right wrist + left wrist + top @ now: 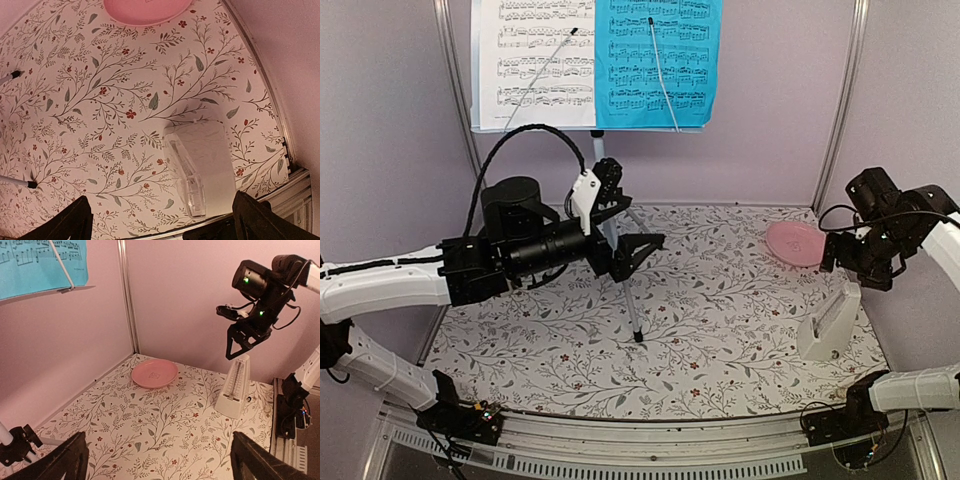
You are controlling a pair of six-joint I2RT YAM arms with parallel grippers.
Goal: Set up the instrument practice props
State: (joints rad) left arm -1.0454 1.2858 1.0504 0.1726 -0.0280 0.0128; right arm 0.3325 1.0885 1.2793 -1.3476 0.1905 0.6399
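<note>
the left gripper (159,440) has its black fingers spread wide and empty, just beside the pole of the silver tripod music stand (631,305), which is upright at the back left of the floral tablecloth (720,340). a white music sheet (535,60) and a blue music sheet (660,55) sit side by side on its tray. the right gripper (245,342), also spread and empty, hangs above the white pyramid metronome (234,390), which stands near the pink round plate (154,373).

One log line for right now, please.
silver tripod music stand: upright | white music sheet, blue music sheet: propped on it | left claw: open, beside stand | right claw: open, above white pyramid metronome
</note>
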